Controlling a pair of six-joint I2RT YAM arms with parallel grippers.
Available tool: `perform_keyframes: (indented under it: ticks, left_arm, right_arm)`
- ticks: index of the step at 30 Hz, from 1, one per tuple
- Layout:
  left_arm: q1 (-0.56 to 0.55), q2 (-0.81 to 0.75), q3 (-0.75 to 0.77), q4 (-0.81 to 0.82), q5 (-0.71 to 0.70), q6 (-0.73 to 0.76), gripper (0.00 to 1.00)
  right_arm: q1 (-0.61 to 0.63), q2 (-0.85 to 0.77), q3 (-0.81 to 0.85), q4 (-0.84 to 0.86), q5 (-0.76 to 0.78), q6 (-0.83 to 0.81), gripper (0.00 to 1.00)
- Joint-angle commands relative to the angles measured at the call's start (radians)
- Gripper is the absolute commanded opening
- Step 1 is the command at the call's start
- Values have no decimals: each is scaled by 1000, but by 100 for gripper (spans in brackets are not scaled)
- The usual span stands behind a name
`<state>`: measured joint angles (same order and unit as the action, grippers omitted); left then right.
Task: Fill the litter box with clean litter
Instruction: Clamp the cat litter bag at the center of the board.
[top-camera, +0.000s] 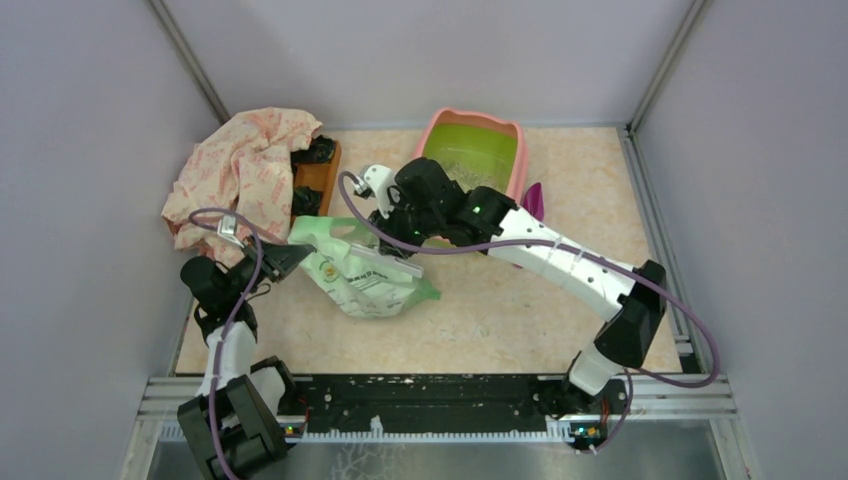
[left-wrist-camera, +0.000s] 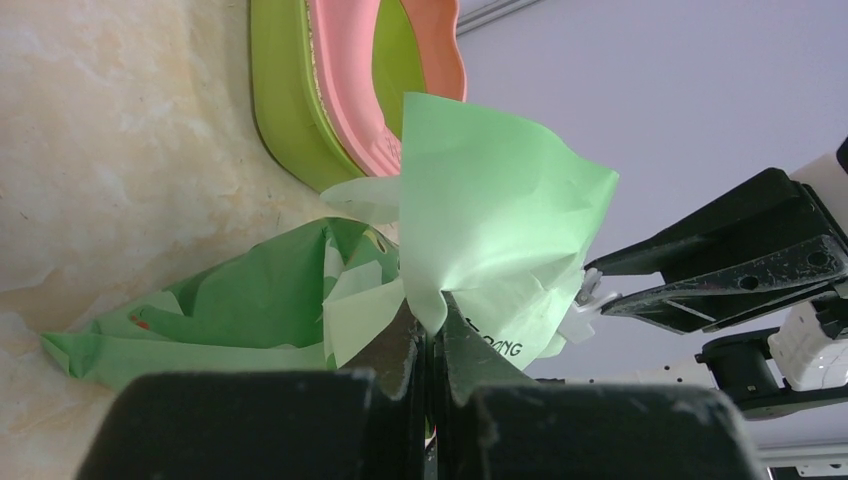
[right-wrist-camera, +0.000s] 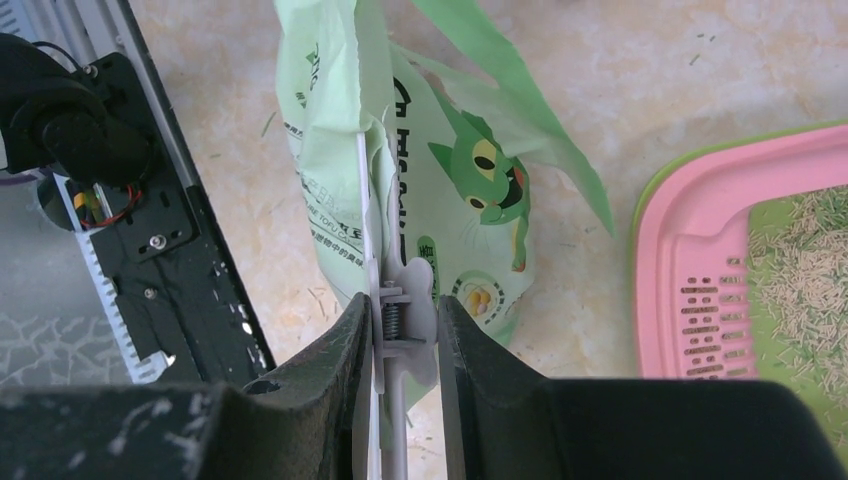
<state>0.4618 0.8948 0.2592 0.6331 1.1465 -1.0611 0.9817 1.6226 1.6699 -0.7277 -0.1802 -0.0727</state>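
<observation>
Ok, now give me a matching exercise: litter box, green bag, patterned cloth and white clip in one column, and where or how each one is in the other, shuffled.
1 litter box
2 green bag
3 patterned cloth
4 white clip

A squeezed between the fingers of the right gripper
B corner pinched in the left gripper
C at the table's far left corner
D has scattered litter inside

Pairs: 1-D, 2-B, 3-C, 4-A

White-and-black arms (top-camera: 560, 255) trail purple cables (top-camera: 258, 262) (black fingers (right-wrist-camera: 330, 350)).

Litter box (top-camera: 468, 116) glossy plastic; bag (top-camera: 365, 280) crinkled matt film; clip (right-wrist-camera: 405, 300) smooth plastic.
</observation>
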Motion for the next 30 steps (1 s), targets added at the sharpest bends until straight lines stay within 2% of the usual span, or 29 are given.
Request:
perform_keyframes:
  ticks: [1, 30]
  left_arm:
    - [21, -7, -7, 45, -1, 10, 0]
    - [61, -4, -5, -42, -4, 50, 1]
  right_arm:
    - [19, -73, -72, 165, 9, 27, 0]
    - [18, -137, -139, 172, 10, 17, 0]
